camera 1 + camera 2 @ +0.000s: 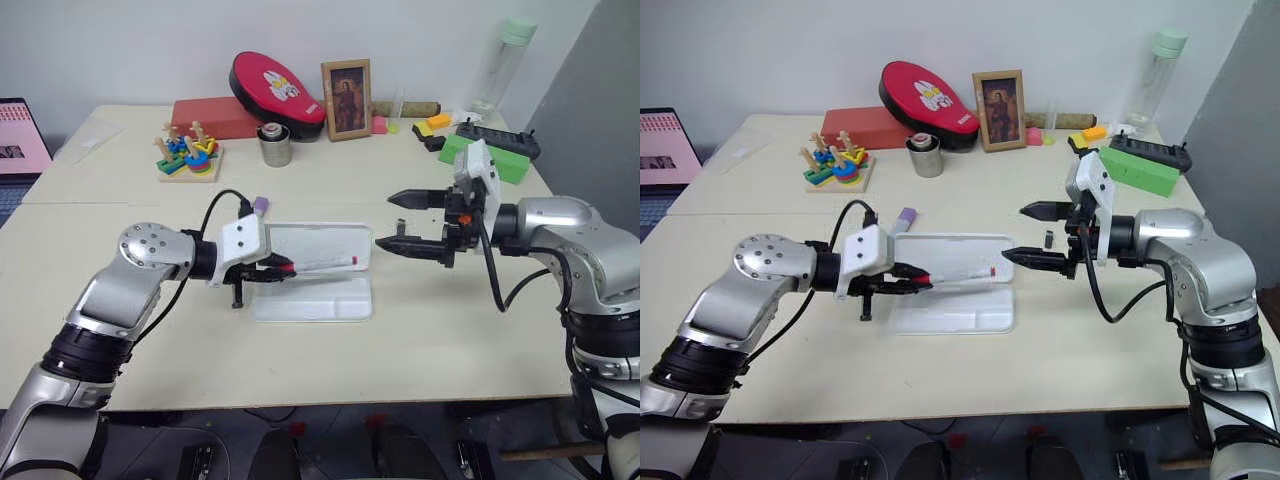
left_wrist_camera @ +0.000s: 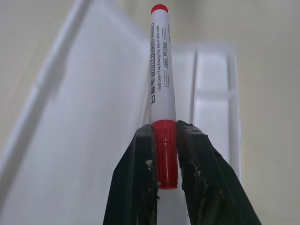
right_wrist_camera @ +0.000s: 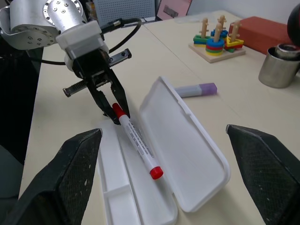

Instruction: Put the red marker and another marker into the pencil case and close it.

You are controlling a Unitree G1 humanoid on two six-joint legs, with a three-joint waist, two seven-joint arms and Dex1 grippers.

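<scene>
Beige table (image 1: 450, 330) against a white wall, clutter along the far edge. Left gripper (image 1: 268, 268) is clenched on the red marker (image 1: 958, 274), pinching it at the red cap, with the barrel sticking straight out past the fingertips toward the robot's right. Marker hangs over the case (image 1: 312, 300), above the tray near the hinge line; touching the tray or not, cannot tell. It looks light, stiff and smooth plastic, so a grip on the cap could slip or let it pivot; mid-barrel would probably be the steadier hold. Purple marker (image 3: 197, 89) lies flat on the table just behind the raised lid, near the left wrist and apart from both grippers. Short and chunky, likely light and prone to roll; best taken across its middle. Case sits open at table centre, lid leaning back, shallow tray toward the robot; thin rigid plastic, likely to slide if pushed, so the lid wants pressing down. Right gripper (image 1: 1038, 236) hovers just right of the case, fingers spread wide, holding nothing.
</scene>
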